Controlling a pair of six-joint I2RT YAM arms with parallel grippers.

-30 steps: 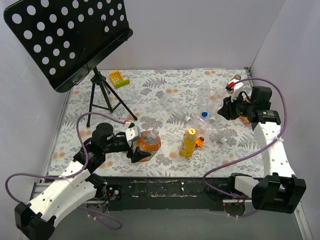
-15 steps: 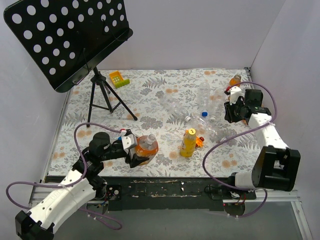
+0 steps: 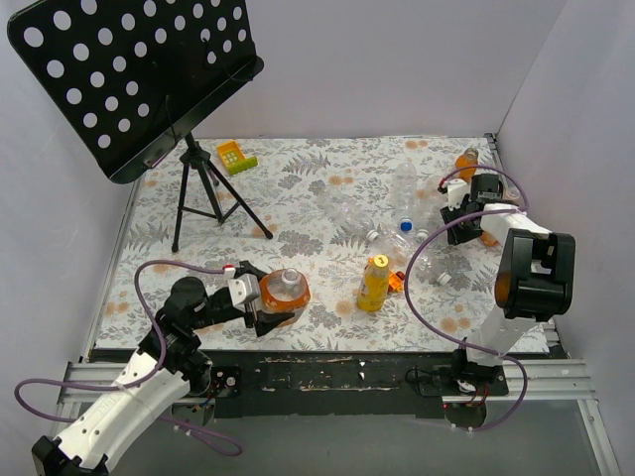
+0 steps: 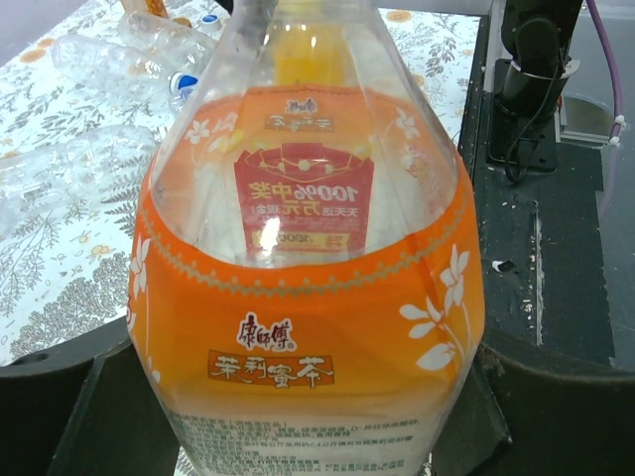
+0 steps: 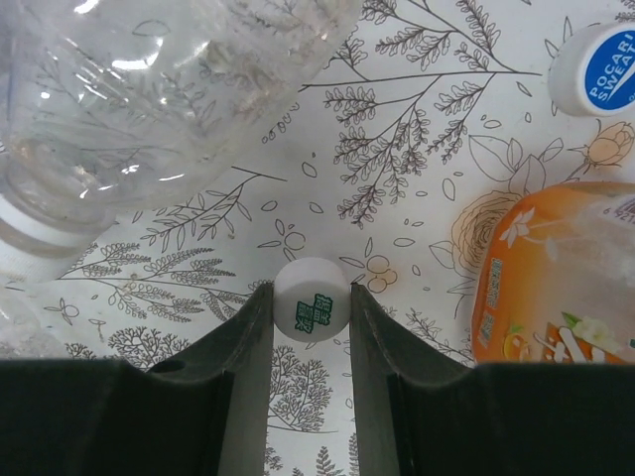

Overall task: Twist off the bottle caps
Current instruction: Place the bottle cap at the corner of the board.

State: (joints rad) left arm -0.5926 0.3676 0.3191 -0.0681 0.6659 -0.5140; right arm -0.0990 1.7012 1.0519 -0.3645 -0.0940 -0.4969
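A clear plastic bottle with an orange label (image 4: 308, 327) fills the view — clamped between the left gripper (image 4: 313, 397) and its dark fingers (image 4: 69, 416) — while empty clear bottles (image 4: 109, 64) lie on the floral tablecloth (image 4: 60, 268) beyond.

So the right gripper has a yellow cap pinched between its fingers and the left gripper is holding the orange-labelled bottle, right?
Not quite. The cap in the right gripper is white with green print, not yellow, as the right wrist view shows. The left gripper does hold the orange-labelled bottle.
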